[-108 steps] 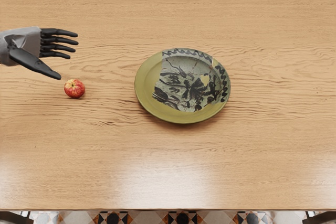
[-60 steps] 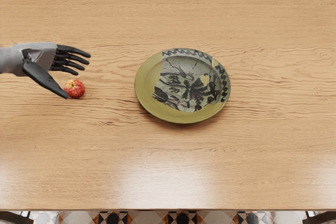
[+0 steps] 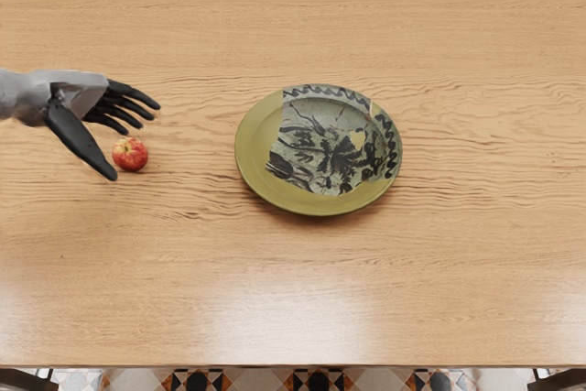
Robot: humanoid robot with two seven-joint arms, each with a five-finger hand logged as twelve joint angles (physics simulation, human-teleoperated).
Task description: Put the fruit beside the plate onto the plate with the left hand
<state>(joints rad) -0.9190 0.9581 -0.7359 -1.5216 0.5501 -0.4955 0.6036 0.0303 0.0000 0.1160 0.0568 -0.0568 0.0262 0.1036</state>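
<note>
Progress is judged to be early: no part of the task is completed. In the head view, the only view given, the fruit, a small red apple (image 3: 130, 154), is seen lying on the bench (image 3: 366, 299), well apart from the plate (image 3: 249, 171) and at its 9 o'clock side. No fruit is carried by the plate; only its olive rim and dark painted pattern are shown.

The left hand (image 3: 92, 112) is placed at about 10 o'clock of the apple. It is held spread and nothing is pinched. The dark fingers (image 3: 137, 98) are fanned out toward 3 o'clock, beyond the apple's 12 o'clock side. The thumb (image 3: 87, 146) is stretched toward 5 o'clock, its tip ending just beside the apple's 7 o'clock side. The apple is thus bracketed but not enclosed.

By this reading, all of the work is left: the closing of the hand on the apple, the lift, the carry toward 3 o'clock, and the release over the plate.

Some things cannot be made out. Whether the thumb tip is touching the apple or standing just clear of it cannot be told. The hand's height above the bench cannot be read from this slanted view either. The left arm (image 3: 23, 96) is cut off by the picture's left edge just behind the wrist. The right hand is not shown at all.
</note>
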